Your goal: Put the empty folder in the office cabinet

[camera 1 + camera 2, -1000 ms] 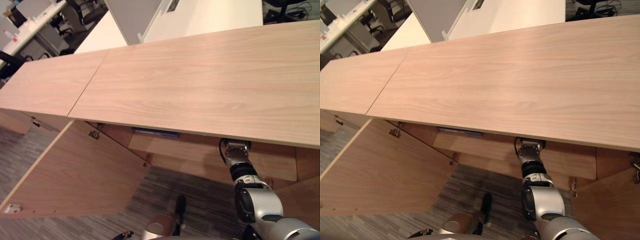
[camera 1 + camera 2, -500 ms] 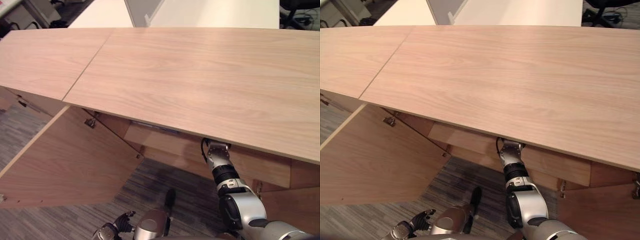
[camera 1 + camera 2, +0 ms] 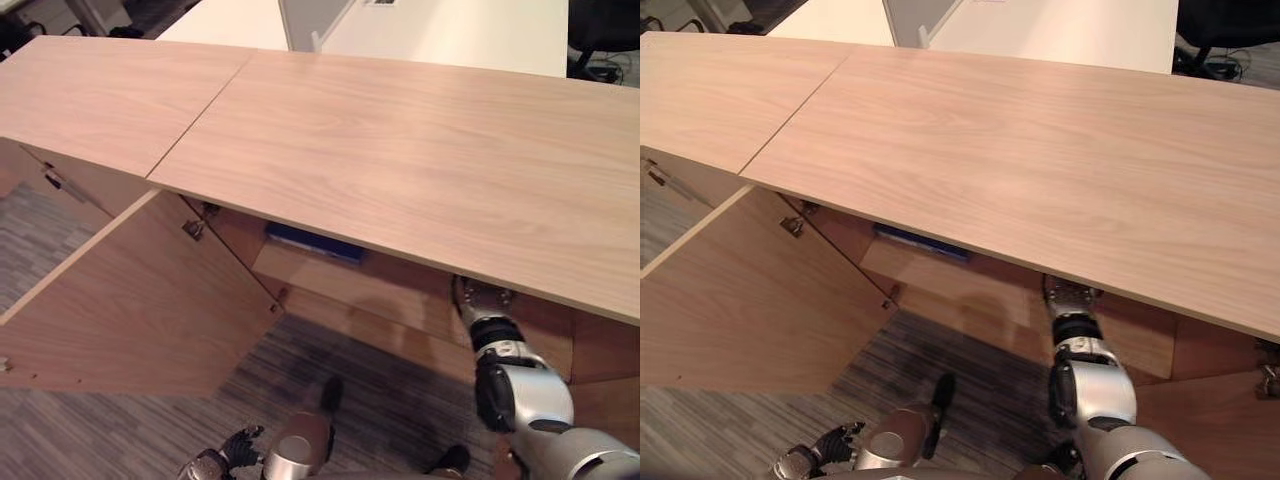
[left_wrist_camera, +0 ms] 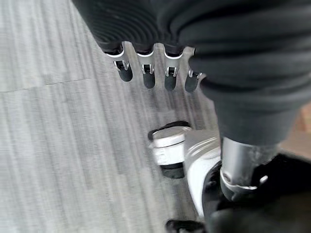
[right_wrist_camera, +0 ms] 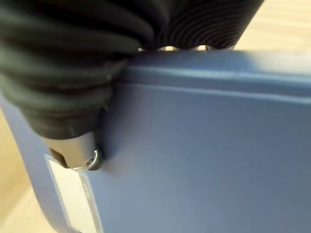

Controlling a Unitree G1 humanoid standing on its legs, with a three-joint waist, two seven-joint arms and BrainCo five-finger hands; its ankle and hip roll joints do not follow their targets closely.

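Note:
A blue folder (image 5: 209, 145) with a white spine label fills the right wrist view. My right hand (image 5: 73, 63) is shut on it, thumb (image 5: 80, 148) pressed on its face and fingers curled over its far edge. My right arm (image 3: 497, 345) reaches under the wooden top (image 3: 400, 150) of the office cabinet, which hides the hand. A blue folder edge (image 3: 315, 243) shows on the inner shelf (image 3: 340, 285); whether it is the held one I cannot tell. My left hand (image 3: 215, 465) hangs low over the floor, fingers (image 4: 146, 75) relaxed and holding nothing.
The cabinet's left door (image 3: 130, 300) swings wide open over the grey carpet (image 3: 380, 400). A second door (image 3: 1210, 420) stands open at the right. White desks (image 3: 450, 30) stand behind the cabinet.
The camera has shifted. My right arm sits at about the same place along the cabinet opening, and more of the blue edge on the shelf shows. My left hand is still in view low down.

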